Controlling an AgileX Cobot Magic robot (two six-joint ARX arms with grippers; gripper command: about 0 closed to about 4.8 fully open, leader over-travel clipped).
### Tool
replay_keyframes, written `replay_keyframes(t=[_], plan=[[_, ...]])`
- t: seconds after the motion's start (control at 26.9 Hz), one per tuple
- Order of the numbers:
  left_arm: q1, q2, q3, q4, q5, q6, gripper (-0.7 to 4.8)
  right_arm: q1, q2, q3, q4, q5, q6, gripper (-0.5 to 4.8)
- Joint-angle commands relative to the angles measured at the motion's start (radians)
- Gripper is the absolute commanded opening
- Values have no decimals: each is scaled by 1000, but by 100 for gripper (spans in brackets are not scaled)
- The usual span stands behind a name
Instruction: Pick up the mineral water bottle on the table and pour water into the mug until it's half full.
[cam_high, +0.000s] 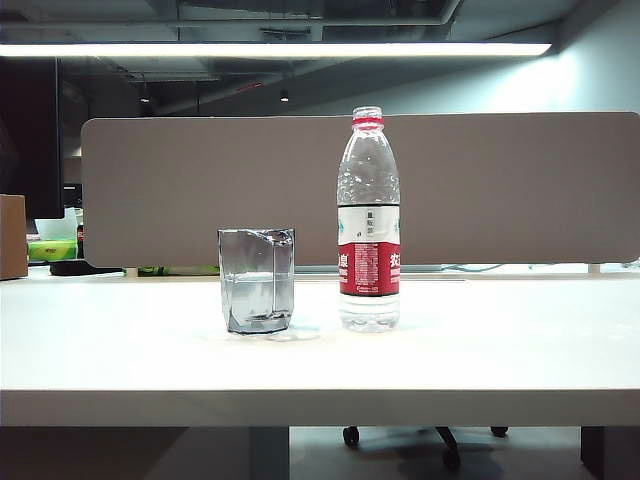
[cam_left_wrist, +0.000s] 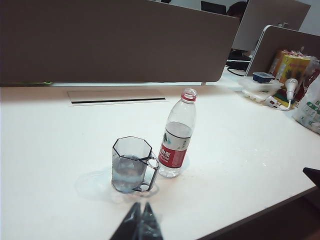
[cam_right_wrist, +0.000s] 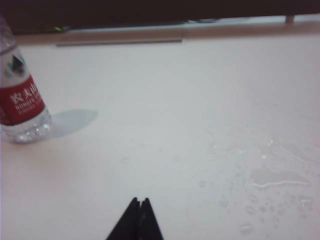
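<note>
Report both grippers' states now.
Left gripper: closed, empty, short of the mug.
Right gripper: closed, empty, over the table, away from the mineral water bottle.

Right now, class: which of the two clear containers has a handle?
The mug: short, faceted, with a side handle. The bottle beside it is taller, red-labelled, handleless.

exterior: low, frontal, table-edge level | wrists: above table (cam_left_wrist: 50, 150), both show bottle (cam_right_wrist: 20, 100)
</note>
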Motion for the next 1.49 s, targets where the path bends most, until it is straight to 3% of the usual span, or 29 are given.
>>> replay_keyframes(t=[0.04, 0.33, 0.45, 0.52, 0.59, 0.63, 0.67, 0.78, 0.97, 1.15, 1.49], plan=[[0, 2, 3, 12, 3, 4, -5, 0, -3, -2, 60, -5, -3, -5], [0, 2, 3, 12, 4, 4, -5, 0, -3, -2, 52, -5, -3, -5], [0, 2, 3, 30, -11, 135, -5, 0, -3, -2, 52, -5, -3, -5], [0, 2, -7, 95, -48, 233, -5, 0, -3, -2, 52, -5, -3, -5], [-1, -5, -41, 192, -55, 272, -5, 0, -3, -2, 52, -5, -3, -5], [0, -6, -72, 264, -65, 290, -5, 0, -3, -2, 51, -4, -3, -5], [0, -8, -135, 379, -137, 295, -5, 0, -3, -2, 52, -5, -3, -5], [0, -32, -307, 546, -327, 264, -5, 1, -3, -2, 50, -4, -3, -5], [1, -59, -480, 698, -492, 223, -5, 0, -3, -2, 51, -5, -3, -5], [1, -59, -599, 775, -490, 193, -5, 0, -3, -2, 49, -5, -3, -5], [1, -59, -689, 783, -494, 175, -5, 0, -3, -2, 48, -5, -3, -5]])
